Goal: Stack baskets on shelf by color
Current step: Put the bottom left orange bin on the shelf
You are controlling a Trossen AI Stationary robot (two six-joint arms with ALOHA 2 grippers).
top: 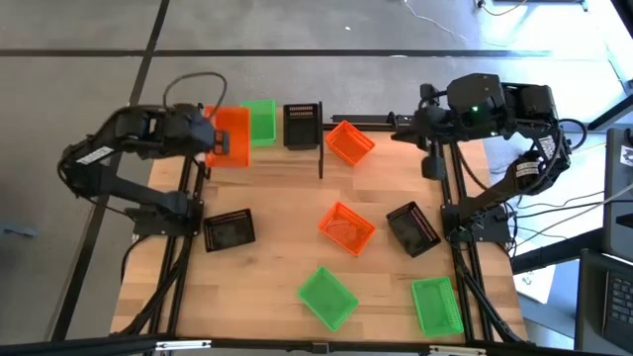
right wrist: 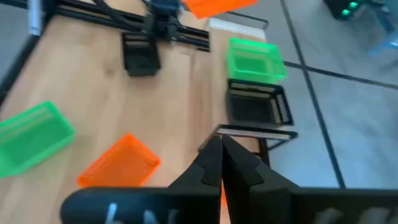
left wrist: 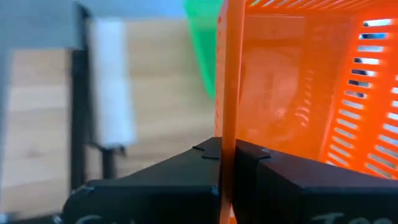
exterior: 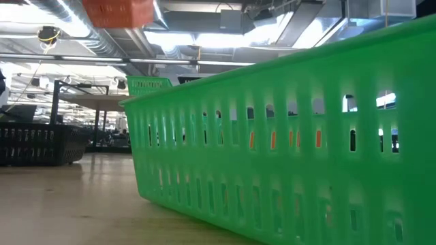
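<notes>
My left gripper (top: pixel 213 138) (left wrist: pixel 225 149) is shut on an orange basket (top: pixel 232 136), held in the air over the table's far left corner beside the shelf (top: pixel 321 153). A green basket (top: pixel 261 121) and a black basket (top: pixel 302 125) sit side by side at the shelf. My right gripper (top: pixel 396 129) (right wrist: pixel 221 142) is shut, tilted downward, next to a second orange basket (top: pixel 348 142) by the shelf's right side. On the tabletop lie a third orange basket (top: pixel 346 227), two black baskets (top: pixel 229 229) (top: pixel 412 227) and two green baskets (top: pixel 327 297) (top: pixel 436 305). My left gripper pinches one wall (left wrist: pixel 224 106) of the orange basket, one finger inside the basket and one outside. The wall stands on edge between the fingers. The basket (exterior: pixel 116 10) is lifted clear of the table. My right gripper shows an orange sliver (right wrist: pixel 222 199) in the slit between its fingers; it does not touch the second orange basket.
The low view is filled by a green basket (exterior: pixel 293 136) close to the camera, with a black basket (exterior: pixel 41 143) at the left. Thin black uprights (right wrist: pixel 255 134) edge the shelf. Bare wood lies in the table's middle, between the shelf and the loose baskets.
</notes>
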